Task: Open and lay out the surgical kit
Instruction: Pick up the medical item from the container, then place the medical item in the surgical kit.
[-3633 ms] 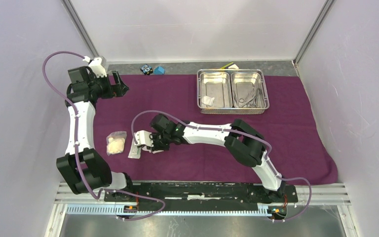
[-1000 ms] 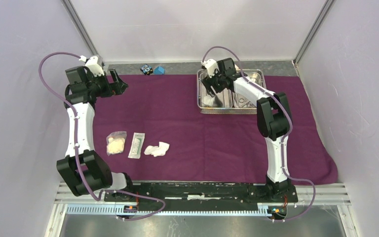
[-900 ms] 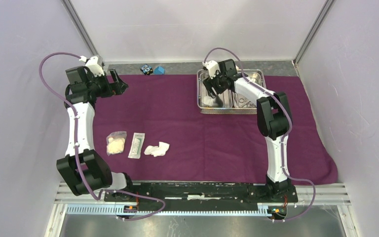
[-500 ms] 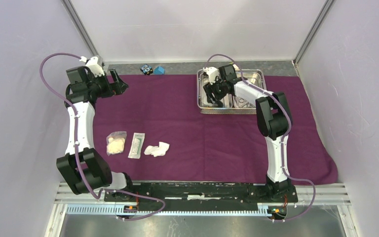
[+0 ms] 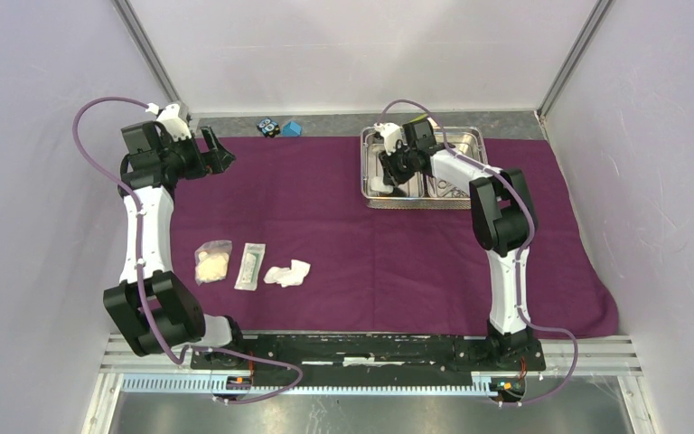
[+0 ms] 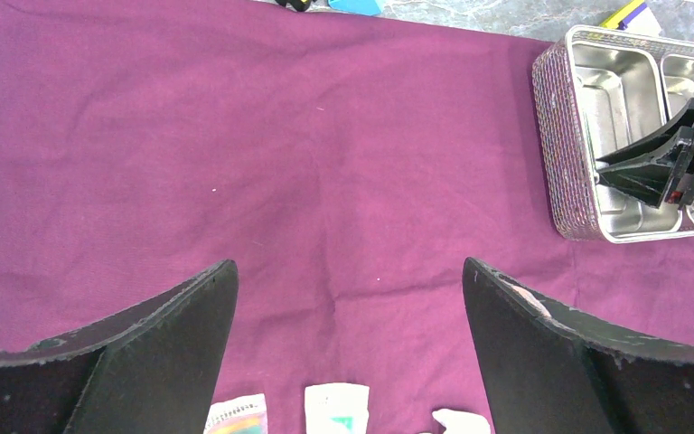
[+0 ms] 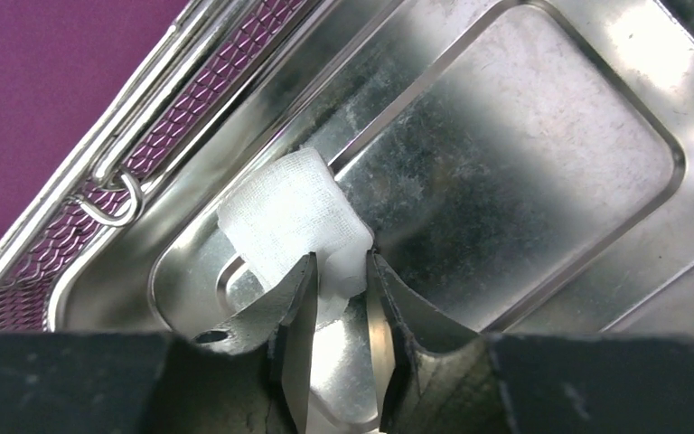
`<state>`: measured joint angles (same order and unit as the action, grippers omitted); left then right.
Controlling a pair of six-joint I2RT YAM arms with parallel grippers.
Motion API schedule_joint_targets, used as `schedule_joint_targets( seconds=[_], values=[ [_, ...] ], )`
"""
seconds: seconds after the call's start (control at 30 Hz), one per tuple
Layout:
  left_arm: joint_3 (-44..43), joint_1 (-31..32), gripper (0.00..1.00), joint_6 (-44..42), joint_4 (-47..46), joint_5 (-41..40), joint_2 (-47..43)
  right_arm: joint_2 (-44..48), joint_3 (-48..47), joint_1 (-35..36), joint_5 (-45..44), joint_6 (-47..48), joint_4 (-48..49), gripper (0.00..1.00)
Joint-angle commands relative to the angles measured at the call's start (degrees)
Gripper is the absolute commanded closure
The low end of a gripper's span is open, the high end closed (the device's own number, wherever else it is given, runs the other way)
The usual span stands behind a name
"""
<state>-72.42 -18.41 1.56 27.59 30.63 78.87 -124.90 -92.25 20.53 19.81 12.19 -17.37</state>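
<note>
The dark-purple cloth wrap [image 5: 370, 244] lies spread flat. At its back right stands the steel tray [image 5: 481, 136]. My right gripper [image 5: 389, 174] reaches down into the tray's left compartment [image 7: 524, 154], and its jaws are closing on a white gauze wad [image 7: 289, 217] at the wad's near edge; right gripper [image 7: 342, 271] is not yet shut on it. Steel clamps [image 5: 453, 188] lie in the right compartment, partly hidden by the arm. My left gripper [image 5: 220, 154] hovers open over the cloth's back left, left gripper [image 6: 348, 271] holding nothing.
Near the front left of the cloth lie a yellowish packet [image 5: 213, 262], a flat white packet [image 5: 250, 266] and another gauze wad [image 5: 287, 273] in a row. Small blue and black blocks [image 5: 278, 128] sit behind the cloth. A yellow-purple block [image 6: 630, 14] shows behind the tray.
The right arm swung from the front-left row to the tray, lowered into the left compartment, and its jaws opened and are now closing onto the gauze wad. The left arm stayed still.
</note>
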Motion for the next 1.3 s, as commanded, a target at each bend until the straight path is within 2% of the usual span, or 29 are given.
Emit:
schedule_joint_targets(
  seconds=[0.0,0.1,0.2,0.3,0.47,0.67,0.8,0.93,1.27],
  values=[
    [-1.08,-0.31,0.00,1.69,-0.62,1.65,-0.34,3.60,0.75,0.03,2.39,-0.67,0.02,0.71],
    [-1.05,-0.31,0.00,1.52,-0.44,1.62,-0.43,4.73,0.17,-0.06,2.76,-0.76,-0.09,0.80],
    [-1.06,-0.33,0.00,1.34,-0.19,1.58,-0.42,6.01,-1.30,-0.14,3.01,-0.58,-0.32,0.95],
    [-1.05,-0.31,0.00,1.16,-0.09,1.54,-0.47,7.37,-3.22,-0.10,3.04,-0.67,-0.49,0.99],
    [-1.45,-0.33,0.00,0.65,0.09,1.30,-0.53,10.62,-4.80,-0.08,5.99,-1.60,-0.12,1.00],
    [-1.72,-0.31,0.00,0.00,-0.08,-0.68,-0.43,16.11,-1.46,2.07,15.09,-2.34,2.32,1.00],
    [-2.68,-0.39,0.00,0.79,0.00,-4.31,-0.07,18.54,2.48,8.05,17.31,-1.33,3.17,1.00],
    [-3.18,-0.44,0.00,1.66,-0.08,-4.75,-0.42,18.11,4.73,17.14,17.43,0.66,3.30,1.00],
    [-1.52,-0.78,0.00,1.02,0.32,-6.41,-4.69,8.99,1.62,31.40,18.19,-2.33,5.06,1.00]
  ],
)
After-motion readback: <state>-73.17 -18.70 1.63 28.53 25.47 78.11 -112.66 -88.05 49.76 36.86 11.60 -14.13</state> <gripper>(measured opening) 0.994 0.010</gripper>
